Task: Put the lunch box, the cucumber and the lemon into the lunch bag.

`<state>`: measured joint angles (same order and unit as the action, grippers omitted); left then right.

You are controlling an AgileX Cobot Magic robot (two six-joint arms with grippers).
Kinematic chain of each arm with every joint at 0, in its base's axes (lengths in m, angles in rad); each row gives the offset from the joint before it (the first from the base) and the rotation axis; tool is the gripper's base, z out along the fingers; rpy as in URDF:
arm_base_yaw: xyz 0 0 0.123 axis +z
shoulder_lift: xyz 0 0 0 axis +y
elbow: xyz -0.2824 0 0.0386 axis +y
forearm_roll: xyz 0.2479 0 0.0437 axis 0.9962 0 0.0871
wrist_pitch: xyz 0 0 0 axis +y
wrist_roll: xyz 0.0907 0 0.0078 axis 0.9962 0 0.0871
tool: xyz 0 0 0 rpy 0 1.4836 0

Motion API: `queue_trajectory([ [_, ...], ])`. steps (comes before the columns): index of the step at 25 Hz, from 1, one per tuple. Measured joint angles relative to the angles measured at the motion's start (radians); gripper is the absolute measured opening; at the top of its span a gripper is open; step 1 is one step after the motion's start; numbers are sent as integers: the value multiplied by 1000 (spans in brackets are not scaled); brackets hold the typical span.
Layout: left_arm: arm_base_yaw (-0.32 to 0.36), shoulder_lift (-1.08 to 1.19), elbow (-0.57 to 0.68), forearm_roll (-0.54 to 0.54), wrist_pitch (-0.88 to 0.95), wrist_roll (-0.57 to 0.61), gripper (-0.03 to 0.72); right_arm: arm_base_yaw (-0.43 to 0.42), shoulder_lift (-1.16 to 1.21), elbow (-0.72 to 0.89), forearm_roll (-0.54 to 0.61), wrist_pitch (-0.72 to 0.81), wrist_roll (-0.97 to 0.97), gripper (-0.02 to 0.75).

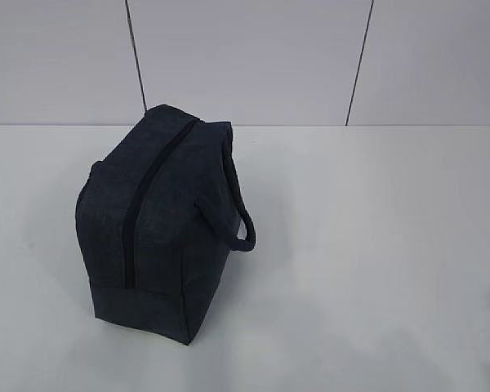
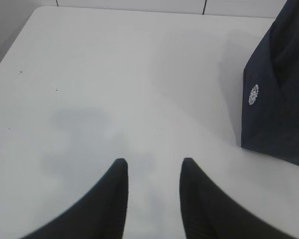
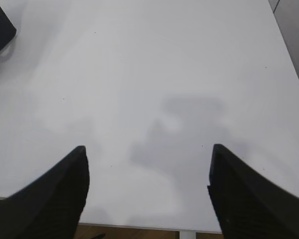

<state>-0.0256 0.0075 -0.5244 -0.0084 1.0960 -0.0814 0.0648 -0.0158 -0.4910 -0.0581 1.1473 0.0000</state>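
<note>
Left tool (image 2: pixel 152 172) partly open, right tool (image 3: pixel 149 159) wide, both empty

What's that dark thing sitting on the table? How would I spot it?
Look at the white table before the pale panelled wall. Left of centre stands the lunch bag, a boxy dark navy fabric bag. A closed zipper runs along its top and a loop handle sticks out on its right; nothing else sits nearby.

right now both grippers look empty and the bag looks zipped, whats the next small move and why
Probably nothing more than keeping both arms back: the lunch bag stands alone on the table with its zipper closed, the left gripper and right gripper are open and empty, and no food is visible.
</note>
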Motion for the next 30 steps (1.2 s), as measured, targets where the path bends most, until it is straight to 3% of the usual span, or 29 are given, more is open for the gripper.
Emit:
queue_trajectory([
  [30, 0, 0, 0, -32, 0, 100, 241, 0, 0, 0, 0, 0, 0, 581],
])
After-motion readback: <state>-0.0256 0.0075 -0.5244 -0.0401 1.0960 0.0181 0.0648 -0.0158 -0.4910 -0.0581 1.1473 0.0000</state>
